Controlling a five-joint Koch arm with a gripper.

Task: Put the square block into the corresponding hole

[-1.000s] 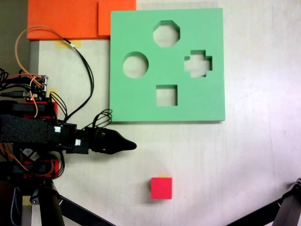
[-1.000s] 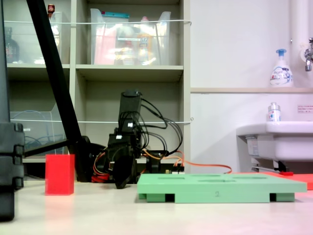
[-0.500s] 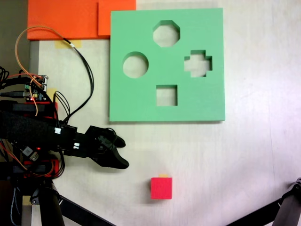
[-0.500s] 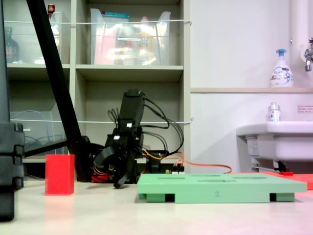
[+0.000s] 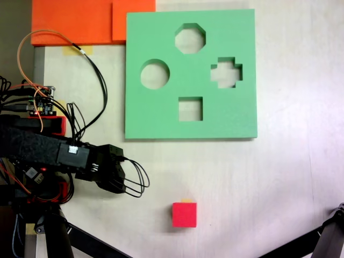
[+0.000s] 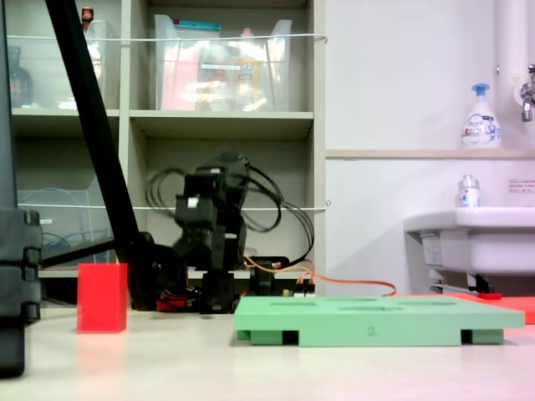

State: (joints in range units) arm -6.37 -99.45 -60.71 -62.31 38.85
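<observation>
The square block point(image 5: 184, 214), a small red cube, sits on the pale table below the green foam board point(image 5: 161, 121); from the side the block point(image 6: 102, 297) stands at the left. The hole point(image 5: 190, 108) is the square cutout in the board's lower middle. My gripper point(image 5: 115, 180) is left of the block and below the board's left corner, apart from both. It points downward, so the black wrist and looped cables cover the fingers. From the side the gripper point(image 6: 215, 299) hangs just above the table, left of the board point(image 6: 376, 322), its jaws not distinguishable.
The board also has round point(image 5: 155, 74), octagonal point(image 5: 190, 38) and cross-shaped point(image 5: 226, 72) cutouts. Orange foam point(image 5: 75, 21) lies at the top left. Black tripod legs point(image 5: 80, 239) cross the lower corners. A yellow sticker point(image 5: 186, 200) peeks out behind the block.
The gripper swung from pointing right toward the lower right, then tipped downward. Its fingers are now hidden under the wrist. Block and board have not moved.
</observation>
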